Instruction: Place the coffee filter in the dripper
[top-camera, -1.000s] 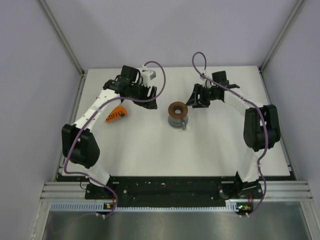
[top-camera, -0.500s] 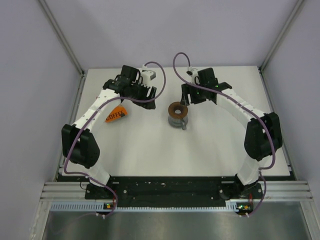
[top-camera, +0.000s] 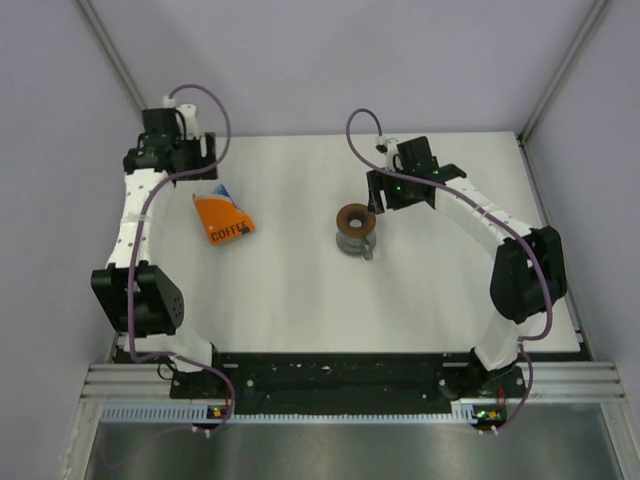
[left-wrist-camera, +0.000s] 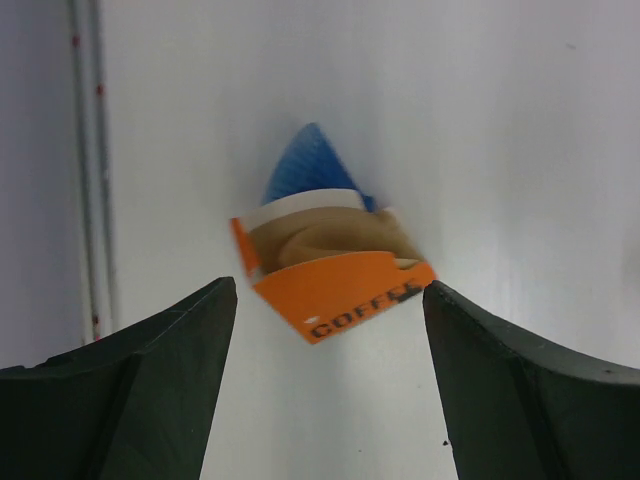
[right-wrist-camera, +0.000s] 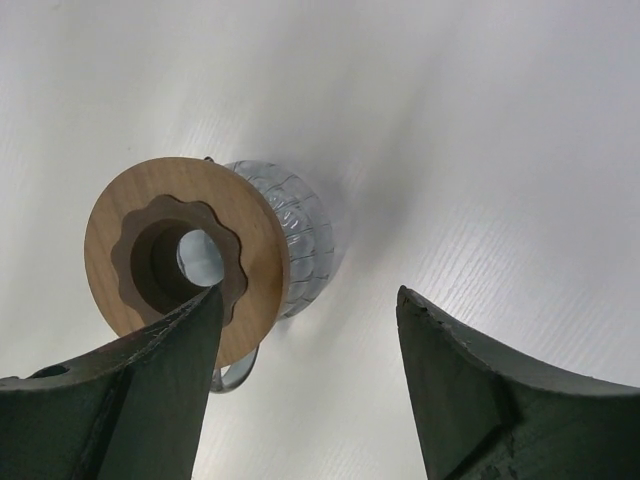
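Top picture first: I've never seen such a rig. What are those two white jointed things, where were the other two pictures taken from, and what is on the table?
Those are two robot arms bolted at the near edge of the table, seen from a fixed camera above. The other two pictures come from small cameras on the wrists; the dark prongs are each arm's own fingers. The left gripper looks at an orange pack printed COFFEE, with a tan paper filter showing inside it. The right gripper hangs beside the dripper, a brown ring sitting on a clear cup. Both grippers are open and hold nothing.
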